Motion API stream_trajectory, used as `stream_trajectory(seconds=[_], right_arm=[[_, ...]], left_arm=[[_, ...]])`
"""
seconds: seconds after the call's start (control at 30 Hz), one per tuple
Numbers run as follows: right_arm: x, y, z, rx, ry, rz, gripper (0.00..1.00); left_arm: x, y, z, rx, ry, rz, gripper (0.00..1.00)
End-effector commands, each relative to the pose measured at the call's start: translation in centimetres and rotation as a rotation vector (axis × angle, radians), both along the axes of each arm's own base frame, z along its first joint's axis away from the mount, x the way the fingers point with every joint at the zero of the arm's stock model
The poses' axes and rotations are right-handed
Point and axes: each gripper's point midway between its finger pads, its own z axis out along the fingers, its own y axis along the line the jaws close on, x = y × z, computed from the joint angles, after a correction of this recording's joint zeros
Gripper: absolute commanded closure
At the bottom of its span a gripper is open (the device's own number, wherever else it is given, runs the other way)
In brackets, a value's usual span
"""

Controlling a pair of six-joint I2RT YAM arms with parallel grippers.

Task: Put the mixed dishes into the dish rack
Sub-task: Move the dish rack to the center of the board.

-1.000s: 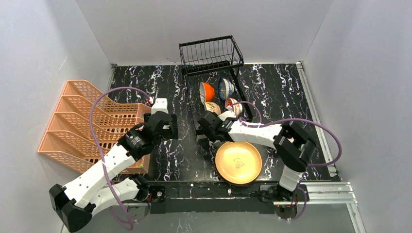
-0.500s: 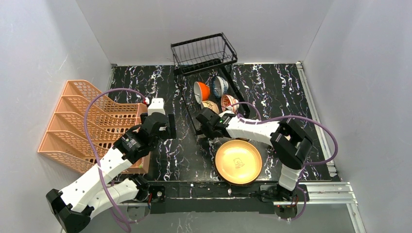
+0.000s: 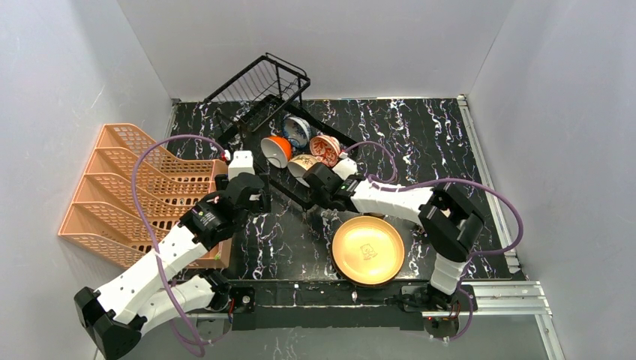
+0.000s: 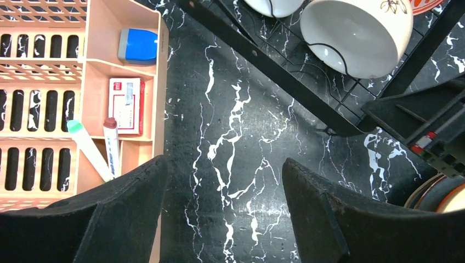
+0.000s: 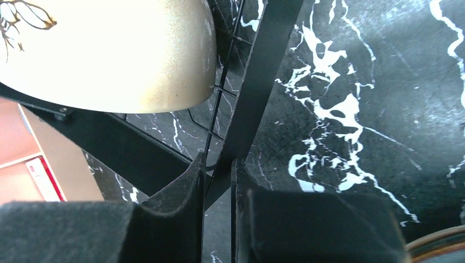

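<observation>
Upper centre: black thin-wire dish rack [image 3: 255, 82], skewed, four small ceramic bowls [image 3: 325, 148] loaded. Lower centre: large round yellow plate [image 3: 368, 250], not yet racked. Right gripper [image 5: 218, 164] pinched narrow on rack's frame bar; left gripper [image 4: 225, 161] wide, empty.

Your top view looks steeply down from high at the near edge, taking in the whole table [image 3: 435, 135] from afar. Left wrist view faces down onto it from mid height; right wrist view sits hard against a dish rack [image 5: 259, 82] bar. All three share the cream bowl [image 3: 304, 163] in that rack.
</observation>
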Motion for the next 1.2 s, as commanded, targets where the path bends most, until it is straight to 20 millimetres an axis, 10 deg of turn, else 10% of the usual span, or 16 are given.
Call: stream_trajectory(seconds=[0.0, 0.47, 1.17], right_arm=[[0.1, -2.3, 1.6, -0.119, -0.101, 0.119, 0.99], [5.7, -11.6, 1.7, -0.139, -0.087, 0.034, 0.99], [13.0, -19.8, 0.8, -0.221, -0.051, 0.038, 0.99]], left_arm=[[0.1, 1.2, 0.3, 0.040, -0.015, 0.050, 0.26], [0.2, 1.4, 0.4, 0.033, -0.030, 0.065, 0.26], [0.5, 2.1, 0.0, 0.073, -0.025, 0.109, 0.25]])
